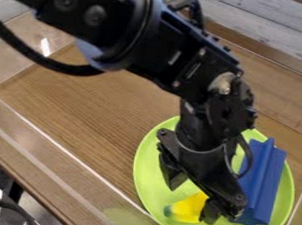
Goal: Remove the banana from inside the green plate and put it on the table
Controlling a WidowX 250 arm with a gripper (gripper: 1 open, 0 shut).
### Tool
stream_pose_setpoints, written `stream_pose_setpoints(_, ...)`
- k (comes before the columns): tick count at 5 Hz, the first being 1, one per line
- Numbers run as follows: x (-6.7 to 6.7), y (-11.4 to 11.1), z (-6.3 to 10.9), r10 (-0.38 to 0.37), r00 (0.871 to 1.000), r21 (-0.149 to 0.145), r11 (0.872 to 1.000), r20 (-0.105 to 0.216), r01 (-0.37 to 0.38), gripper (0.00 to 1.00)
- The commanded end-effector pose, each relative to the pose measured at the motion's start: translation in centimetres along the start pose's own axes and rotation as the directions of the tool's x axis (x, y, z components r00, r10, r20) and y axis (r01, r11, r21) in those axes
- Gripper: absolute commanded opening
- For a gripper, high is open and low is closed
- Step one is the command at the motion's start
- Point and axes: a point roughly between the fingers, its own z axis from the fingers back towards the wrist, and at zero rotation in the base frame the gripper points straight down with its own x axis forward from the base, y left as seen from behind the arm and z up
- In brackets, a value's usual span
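Observation:
The green plate [152, 180] lies at the lower right of the table [94, 104]. On it, near its front edge, rests the yellow banana [189, 206], partly covered by my fingers. My black gripper [197, 193] points straight down over the banana with its jaws open, one finger [173, 173] to the banana's left and the other [230, 204] to its right. Nothing is gripped. A blue ridged block [260, 180] lies on the plate's right side, just behind the right finger.
A low clear acrylic wall [35, 159] runs along the table's front left edge. The black arm [108, 25] reaches in from the upper left and hides the table's back part.

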Motion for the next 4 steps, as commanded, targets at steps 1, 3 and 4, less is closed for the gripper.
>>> stream_pose_setpoints(1,0.49,0.14,0.28,0.015,1.0,-0.01,1.0,0.024,-0.015,1.0)
stream_pose_setpoints(3,0.61,0.23,0.18,0.033,0.999,-0.022,0.999,0.027,-0.033,1.0)
stream_pose_setpoints(4,0.66,0.26,0.18,0.04,0.999,-0.027,0.999,0.028,-0.04,1.0)
